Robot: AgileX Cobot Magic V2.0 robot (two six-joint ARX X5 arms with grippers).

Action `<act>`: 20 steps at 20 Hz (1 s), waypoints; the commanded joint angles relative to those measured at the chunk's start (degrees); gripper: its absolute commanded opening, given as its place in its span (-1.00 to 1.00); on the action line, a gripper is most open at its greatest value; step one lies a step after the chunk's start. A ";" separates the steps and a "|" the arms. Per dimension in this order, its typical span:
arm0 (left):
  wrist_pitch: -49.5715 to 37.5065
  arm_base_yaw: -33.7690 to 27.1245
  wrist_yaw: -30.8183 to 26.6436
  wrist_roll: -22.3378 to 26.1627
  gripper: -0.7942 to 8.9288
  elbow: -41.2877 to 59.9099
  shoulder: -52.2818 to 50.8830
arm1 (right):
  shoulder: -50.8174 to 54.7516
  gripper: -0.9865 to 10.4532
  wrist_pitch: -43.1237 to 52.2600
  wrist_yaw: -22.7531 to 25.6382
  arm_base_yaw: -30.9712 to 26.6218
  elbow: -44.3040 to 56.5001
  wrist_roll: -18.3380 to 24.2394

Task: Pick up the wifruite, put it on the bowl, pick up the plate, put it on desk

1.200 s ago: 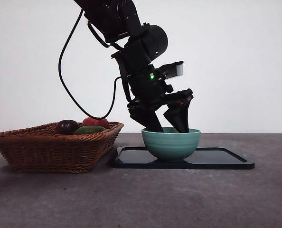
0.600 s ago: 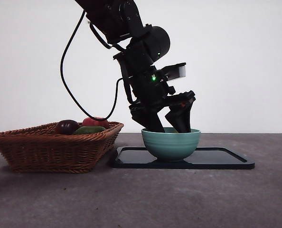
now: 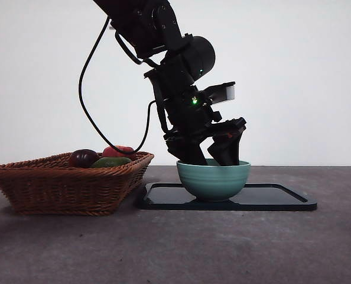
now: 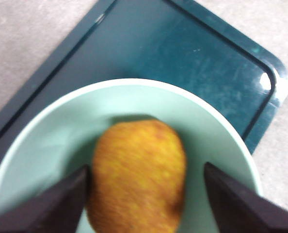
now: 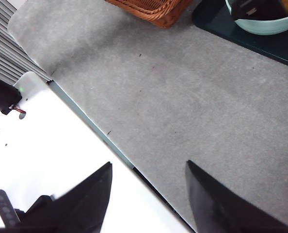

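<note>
Left gripper (image 3: 215,155) lowered slightly inside bowl (image 3: 213,179), drifting toward 3 o'clock in front view. Jaws now spread either side of wifruite (image 4: 136,175), which lies inside bowl.

Dark grey, faintly mottled desk (image 3: 234,248) carrying two items set directly on it: a woven wicker basket (image 3: 69,183) at one side and, just beside it, a flat dark teal tray (image 3: 276,198); the tray's corner nearly meets the basket's wall.
</note>
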State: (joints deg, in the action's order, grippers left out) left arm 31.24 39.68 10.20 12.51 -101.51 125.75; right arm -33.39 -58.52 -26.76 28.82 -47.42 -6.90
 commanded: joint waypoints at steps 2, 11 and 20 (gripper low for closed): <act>-0.35 0.63 -0.13 0.28 -0.49 -1.62 1.90 | -0.09 -0.41 0.24 0.20 0.31 -0.72 -0.17; 4.11 -0.70 -0.09 -4.85 -0.49 -9.18 -7.56 | -0.09 -0.41 0.68 0.22 0.31 -0.72 0.09; 22.67 -6.78 -0.15 -13.07 -0.49 -9.29 -32.02 | -0.09 -0.41 1.90 0.22 0.31 -0.72 0.31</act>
State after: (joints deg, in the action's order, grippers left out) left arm 53.84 32.69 10.20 0.67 -109.36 93.23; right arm -33.39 -57.21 -26.74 28.82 -47.42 -6.87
